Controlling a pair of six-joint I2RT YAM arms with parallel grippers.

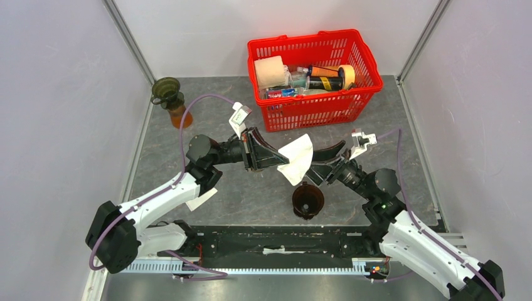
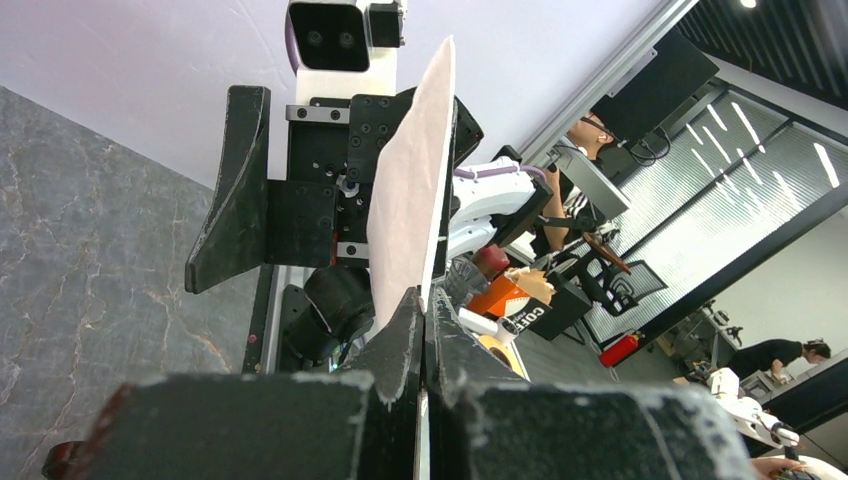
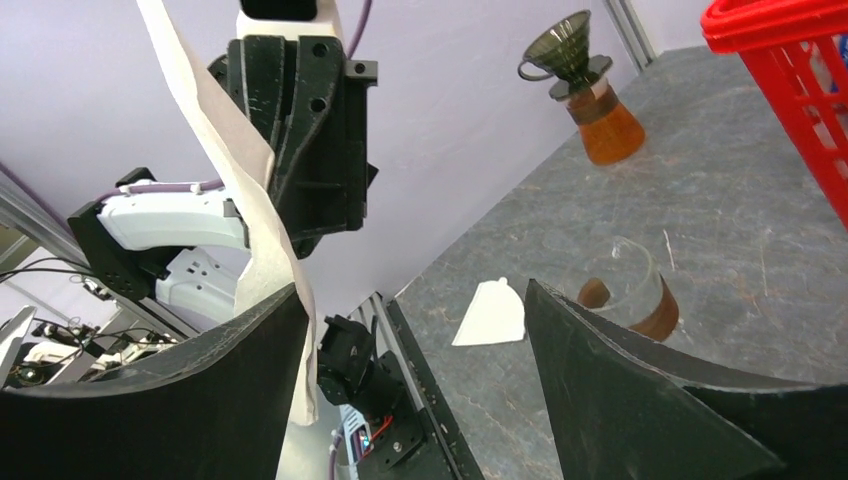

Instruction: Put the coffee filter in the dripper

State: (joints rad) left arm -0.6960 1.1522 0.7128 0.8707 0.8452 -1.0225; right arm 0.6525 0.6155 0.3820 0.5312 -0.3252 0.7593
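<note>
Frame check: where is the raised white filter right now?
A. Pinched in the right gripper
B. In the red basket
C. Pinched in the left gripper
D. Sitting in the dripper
C: the left gripper is shut on the filter, while the right gripper beside it is open and the dripper has no paper in it.
</note>
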